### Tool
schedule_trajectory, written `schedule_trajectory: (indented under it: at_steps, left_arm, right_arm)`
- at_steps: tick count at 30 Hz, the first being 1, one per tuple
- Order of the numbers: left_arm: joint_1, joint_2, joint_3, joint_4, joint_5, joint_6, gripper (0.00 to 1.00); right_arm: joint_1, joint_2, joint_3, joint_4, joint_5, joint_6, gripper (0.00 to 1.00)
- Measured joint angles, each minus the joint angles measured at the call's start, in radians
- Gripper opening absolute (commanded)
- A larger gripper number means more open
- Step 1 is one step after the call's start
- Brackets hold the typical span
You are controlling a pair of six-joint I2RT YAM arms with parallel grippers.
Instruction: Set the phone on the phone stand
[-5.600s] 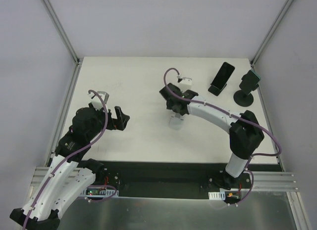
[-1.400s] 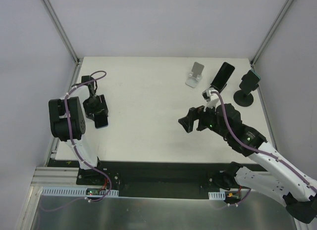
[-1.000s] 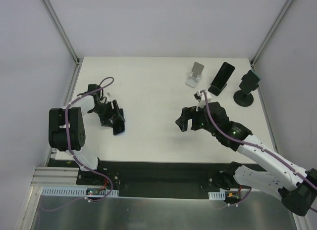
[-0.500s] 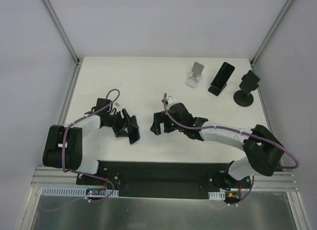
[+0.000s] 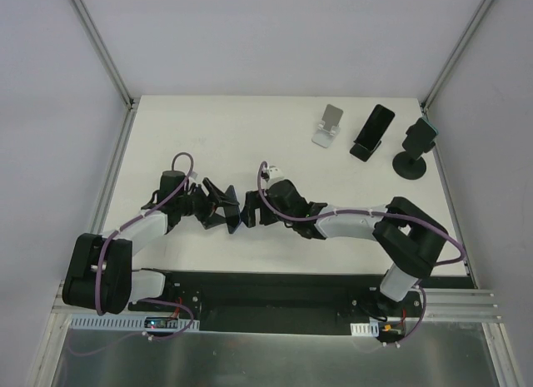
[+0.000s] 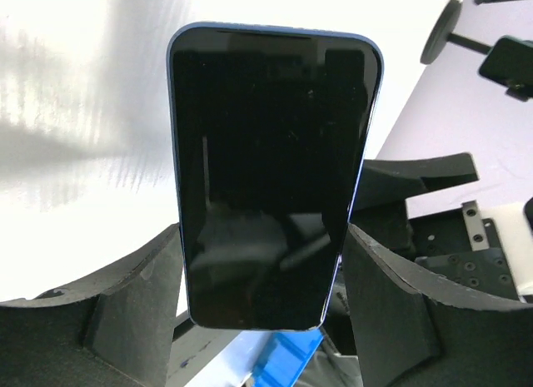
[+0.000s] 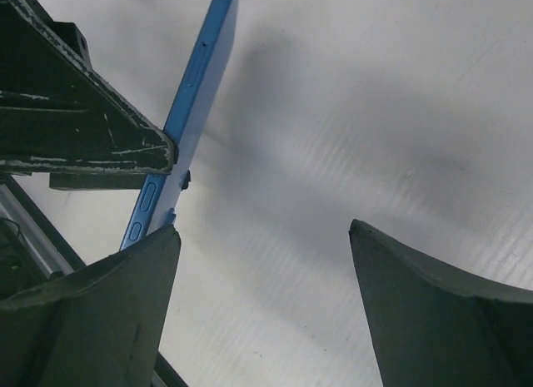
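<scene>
A blue phone [image 6: 271,171] with a black screen stands between the fingers of my left gripper [image 6: 266,270], which is shut on its long edges. In the top view that gripper [image 5: 223,209] holds it above the table's middle front. My right gripper [image 5: 250,212] faces it from the right, almost touching. In the right wrist view the phone's blue edge [image 7: 196,96] rises just past the left fingertip of my right gripper [image 7: 262,227]. Those jaws stand open with only table between them. The empty white phone stand [image 5: 330,125] sits at the back right.
Right of the white stand, a black phone leans on a black stand [image 5: 372,133]. A round-based black holder [image 5: 414,147] with a teal phone is by the right edge. Grey walls and metal rails enclose the white table [image 5: 233,137].
My left arm has swung the phone from the left side toward the table's centre. My right arm has swept left from the right side and now meets it there.
</scene>
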Motion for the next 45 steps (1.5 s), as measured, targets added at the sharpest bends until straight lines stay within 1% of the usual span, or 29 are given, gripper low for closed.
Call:
schedule_trajectory:
  at_steps: [2,4,7,9,14,18,21,24,27,28,30,33,34,35,36,37,38,39,40,41,42,43,44,45]
  left_arm:
    - [0.000,0.000,0.000,0.026,-0.001,-0.023,0.00]
    - [0.000,0.000,0.000,0.051,-0.001,-0.041,0.00]
    - [0.000,0.000,0.000,0.085,0.008,-0.063,0.00]
    - [0.000,0.000,0.000,0.106,0.019,-0.075,0.00]
    - [0.000,-0.005,-0.021,0.158,0.025,-0.109,0.00]
    - [-0.008,-0.053,-0.053,0.172,0.021,-0.164,0.00]
    - [-0.021,-0.120,-0.063,0.174,0.017,-0.217,0.00]
    - [-0.033,-0.193,-0.064,0.182,0.013,-0.273,0.00]
    - [-0.040,-0.276,-0.071,0.190,-0.008,-0.330,0.00]
    - [-0.045,-0.298,-0.074,0.190,-0.013,-0.345,0.00]
    - [-0.054,-0.332,-0.079,0.190,-0.024,-0.375,0.00]
    - [-0.067,-0.358,-0.080,0.188,-0.045,-0.406,0.00]
    - [-0.072,-0.362,-0.080,0.187,-0.051,-0.416,0.00]
    - [-0.073,-0.365,-0.080,0.187,-0.058,-0.422,0.00]
    - [-0.078,-0.367,-0.080,0.187,-0.068,-0.431,0.04]
    - [-0.079,-0.370,-0.080,0.187,-0.072,-0.437,0.29]
    - [-0.081,-0.373,-0.080,0.187,-0.079,-0.441,0.42]
    - [-0.084,-0.378,-0.080,0.183,-0.085,-0.442,0.57]
    - [-0.084,-0.381,-0.080,0.179,-0.090,-0.441,0.74]
    - [-0.084,-0.382,-0.080,0.175,-0.091,-0.439,0.80]
    - [-0.084,-0.384,-0.080,0.169,-0.088,-0.434,0.81]
    - [-0.085,-0.387,-0.079,0.161,-0.080,-0.415,0.81]
    - [-0.085,-0.389,-0.077,0.151,-0.072,-0.398,0.77]
    - [-0.085,-0.389,-0.069,0.134,-0.058,-0.371,0.76]
  right_arm:
    - [0.014,-0.001,-0.001,0.016,0.037,0.003,0.85]
    - [0.035,-0.018,-0.020,0.027,0.111,0.012,0.87]
    - [0.062,-0.103,-0.074,-0.010,0.216,0.029,0.91]
    - [0.064,-0.160,-0.087,-0.041,0.255,0.022,0.93]
    - [0.075,-0.238,-0.085,-0.048,0.243,-0.031,0.96]
    - [0.159,-0.249,-0.075,-0.042,0.237,-0.088,0.95]
    - [0.206,-0.243,-0.039,-0.050,0.248,-0.113,0.89]
    - [0.217,-0.221,0.027,-0.066,0.307,-0.117,0.82]
    - [0.217,-0.216,0.046,-0.062,0.365,-0.114,0.70]
    - [0.216,-0.216,0.046,-0.060,0.378,-0.113,0.59]
    - [0.217,-0.208,0.046,-0.050,0.398,-0.114,0.52]
    - [0.217,-0.186,0.056,-0.035,0.406,-0.109,0.36]
    - [0.218,-0.181,0.061,-0.029,0.405,-0.109,0.27]
    - [0.219,-0.179,0.064,-0.024,0.405,-0.111,0.22]
    - [0.221,-0.178,0.068,-0.018,0.403,-0.107,0.18]
    - [0.223,-0.178,0.069,-0.013,0.401,-0.111,0.09]
    - [0.224,-0.178,0.069,-0.009,0.400,-0.110,0.03]
    - [0.224,-0.178,0.070,-0.011,0.410,-0.115,0.01]
    - [0.223,-0.180,0.070,-0.012,0.406,-0.117,0.01]
    - [0.222,-0.182,0.070,-0.013,0.402,-0.121,0.01]
    - [0.221,-0.188,0.068,-0.019,0.402,-0.126,0.01]
    - [0.221,-0.198,0.062,-0.027,0.400,-0.135,0.01]
    - [0.221,-0.219,0.050,-0.041,0.394,-0.149,0.01]
    - [0.218,-0.246,0.032,-0.061,0.388,-0.162,0.01]
